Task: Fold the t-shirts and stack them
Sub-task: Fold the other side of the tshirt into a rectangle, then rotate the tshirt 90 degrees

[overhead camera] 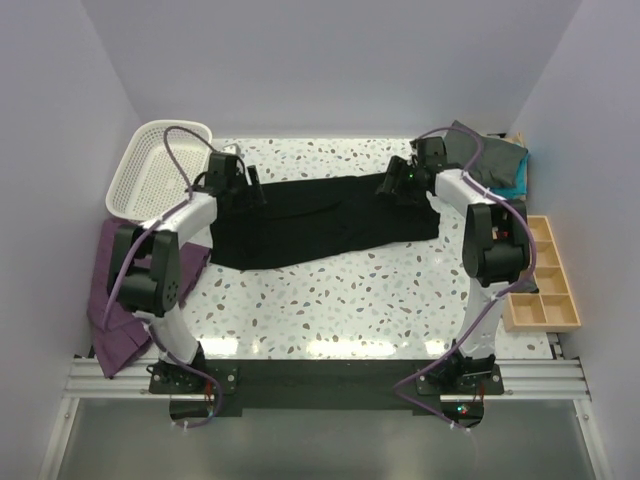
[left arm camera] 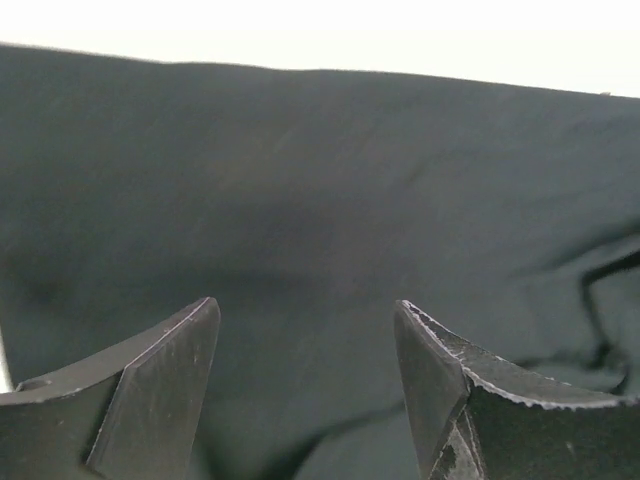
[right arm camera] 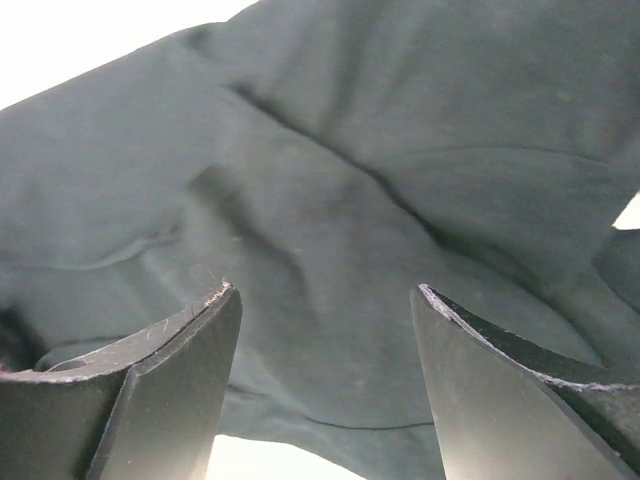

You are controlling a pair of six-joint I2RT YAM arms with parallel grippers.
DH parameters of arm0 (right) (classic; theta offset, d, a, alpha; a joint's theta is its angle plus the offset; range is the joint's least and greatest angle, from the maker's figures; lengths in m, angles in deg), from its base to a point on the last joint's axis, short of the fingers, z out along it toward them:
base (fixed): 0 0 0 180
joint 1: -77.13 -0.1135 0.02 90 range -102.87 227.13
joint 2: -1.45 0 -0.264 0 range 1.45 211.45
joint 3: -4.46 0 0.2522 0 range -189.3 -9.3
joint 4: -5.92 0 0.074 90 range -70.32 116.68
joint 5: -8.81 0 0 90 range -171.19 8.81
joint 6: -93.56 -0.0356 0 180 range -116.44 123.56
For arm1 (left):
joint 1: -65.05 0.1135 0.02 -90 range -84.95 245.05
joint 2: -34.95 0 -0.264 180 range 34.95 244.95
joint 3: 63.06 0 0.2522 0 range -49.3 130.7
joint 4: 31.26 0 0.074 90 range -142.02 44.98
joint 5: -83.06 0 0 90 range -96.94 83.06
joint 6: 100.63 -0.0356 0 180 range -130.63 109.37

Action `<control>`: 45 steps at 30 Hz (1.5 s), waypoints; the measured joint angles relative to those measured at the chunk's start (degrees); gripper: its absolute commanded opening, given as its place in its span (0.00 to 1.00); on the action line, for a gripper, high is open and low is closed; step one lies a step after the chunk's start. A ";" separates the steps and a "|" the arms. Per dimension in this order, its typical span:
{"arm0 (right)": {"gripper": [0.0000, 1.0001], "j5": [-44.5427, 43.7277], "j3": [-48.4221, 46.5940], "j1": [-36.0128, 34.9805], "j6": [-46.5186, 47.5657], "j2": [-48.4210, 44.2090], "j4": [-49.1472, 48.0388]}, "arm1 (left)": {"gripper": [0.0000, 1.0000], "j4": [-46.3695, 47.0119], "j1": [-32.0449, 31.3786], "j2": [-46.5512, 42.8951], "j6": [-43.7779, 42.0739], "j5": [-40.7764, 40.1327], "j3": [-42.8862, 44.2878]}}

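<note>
Black t-shirt point(overhead camera: 320, 220): long band across frame centre. Judged soft, limp and light; likely to sag and crease, so pinch the outer edges at each end. Left gripper point(left arm camera: 305, 310) and right gripper point(right arm camera: 325, 290): wide open over the cloth, holding nothing. No label or writing legible.

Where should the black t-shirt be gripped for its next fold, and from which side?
Probably at the two ends of its far long edge, coming down from above. The black t-shirt lies mostly flat as a long band across the table, so one arm per end keeps it even. The left gripper and right gripper hang open over those ends.
</note>
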 measured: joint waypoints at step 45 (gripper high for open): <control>0.84 18.82 -49.99 -4.66 -2.49 36.26 5.11 | 0.71 4.70 -34.75 -14.86 13.84 12.85 -26.25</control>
